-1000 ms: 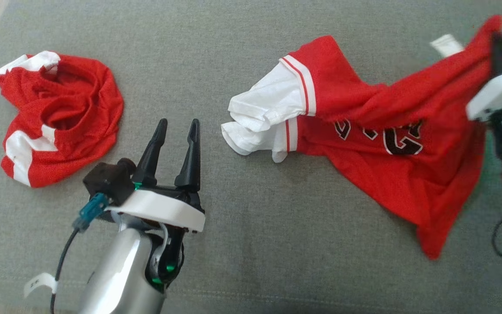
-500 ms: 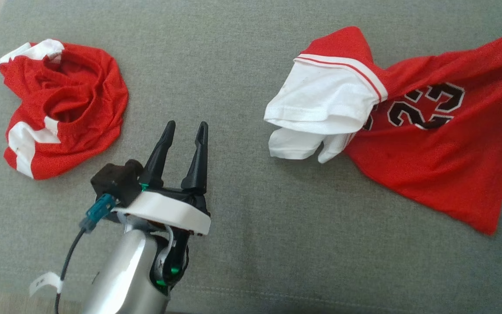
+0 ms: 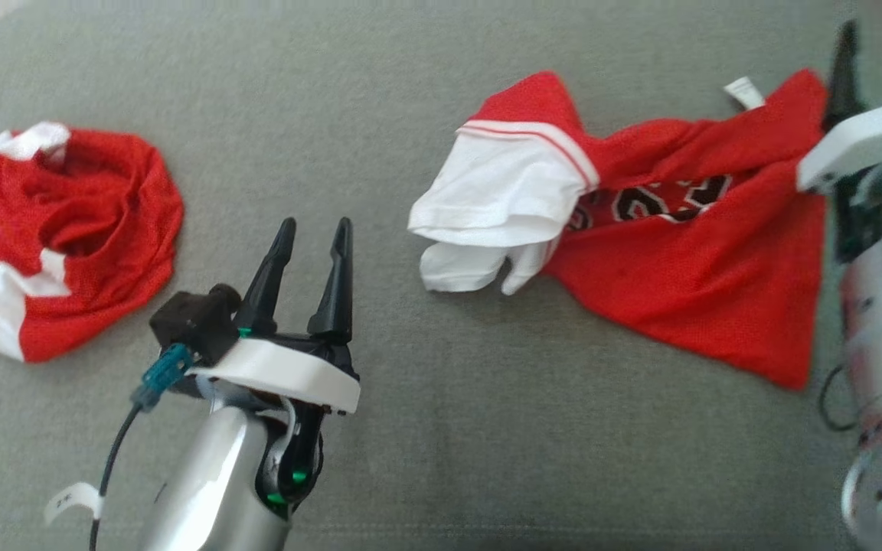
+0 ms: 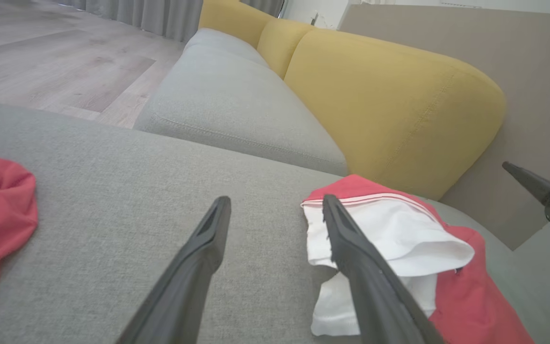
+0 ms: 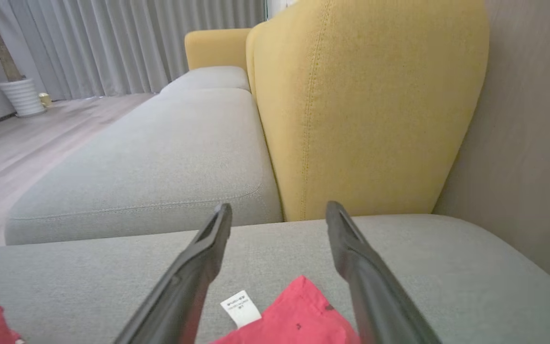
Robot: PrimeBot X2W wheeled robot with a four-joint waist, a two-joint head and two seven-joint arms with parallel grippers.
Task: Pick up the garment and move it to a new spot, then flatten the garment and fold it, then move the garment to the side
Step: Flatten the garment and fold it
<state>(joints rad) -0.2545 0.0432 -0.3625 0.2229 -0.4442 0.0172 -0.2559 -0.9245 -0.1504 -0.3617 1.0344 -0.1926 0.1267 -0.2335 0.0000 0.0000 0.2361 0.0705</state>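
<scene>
the first step looked done: the garment (image 3: 686, 260), a red jersey with white sleeves and dark numerals, lay on the grey cushion (image 3: 441, 444) right of centre in the head view, with its sleeves bunched toward the middle and its body fanning out toward the right gripper (image 3: 881, 46). that gripper stood with its two fingers spread wide and nothing between them, over the jersey's far right corner and near the white care label (image 3: 743, 92). in its own wrist view the red corner and the label lay below the gap of the fingers, not pinched. the left gripper (image 3: 315, 227) hung wide and empty too, over bare cushion, between the jersey and a second red heap (image 3: 66, 229) well apart at the left. flattening, folding and the move to the side were, as i judged it, all yet to do, since the cloth was creased and the numerals were half hidden in a fold. compared with a second before, the right gripper had let go. then it was clamped on the raised corner with the cloth stretched up toward it, and half a second before the jersey ran off the picture's right edge; at this moment the corner lay flat. the whole head picture had also shifted, so the camera had moved rather than the heap. the left gripper kept its pose.
</scene>
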